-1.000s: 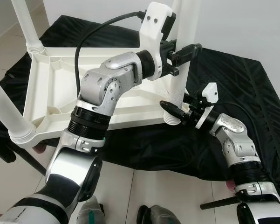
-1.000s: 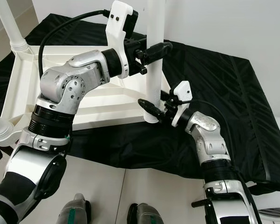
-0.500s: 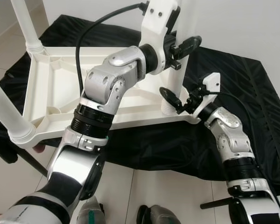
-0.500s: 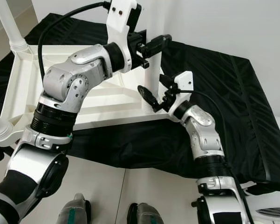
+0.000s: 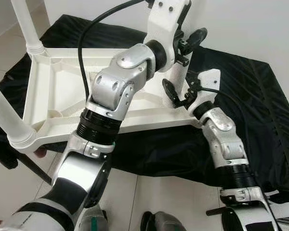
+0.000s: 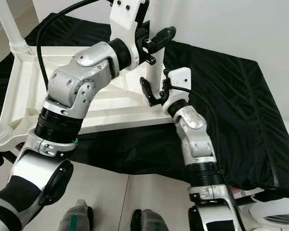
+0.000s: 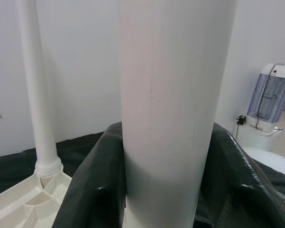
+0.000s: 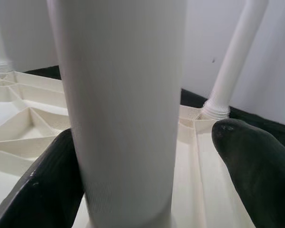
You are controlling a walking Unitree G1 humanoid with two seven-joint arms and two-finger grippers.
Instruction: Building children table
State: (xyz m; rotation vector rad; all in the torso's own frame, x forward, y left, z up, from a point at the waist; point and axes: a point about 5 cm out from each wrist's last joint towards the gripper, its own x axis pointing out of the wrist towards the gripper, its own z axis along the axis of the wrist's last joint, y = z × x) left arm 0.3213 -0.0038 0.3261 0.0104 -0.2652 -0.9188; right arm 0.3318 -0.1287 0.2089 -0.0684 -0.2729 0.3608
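Note:
The white children's table top (image 5: 57, 91) lies upside down on a black cloth. A white leg (image 5: 179, 73) is held upright over its right part. High on that leg, my left gripper (image 5: 190, 41) is shut, its fingers (image 7: 90, 190) pressed against both sides of the leg (image 7: 175, 95). Lower down, my right gripper (image 5: 179, 89) is open around the same leg (image 8: 123, 95): one finger (image 8: 52, 180) touches it, the other stands apart. Two more legs stand in the far left corner (image 5: 25, 24) and the near left corner (image 5: 7, 118).
The black cloth (image 5: 240, 86) spreads to the right of the table over a pale tiled floor (image 5: 149, 197). A white wall rises close behind. My feet (image 6: 77, 219) show at the bottom edge. A white appliance (image 7: 270, 99) stands off to the right.
My right gripper has risen from the leg's base and closed in around the leg. My left gripper has climbed and tilted upward along the leg.

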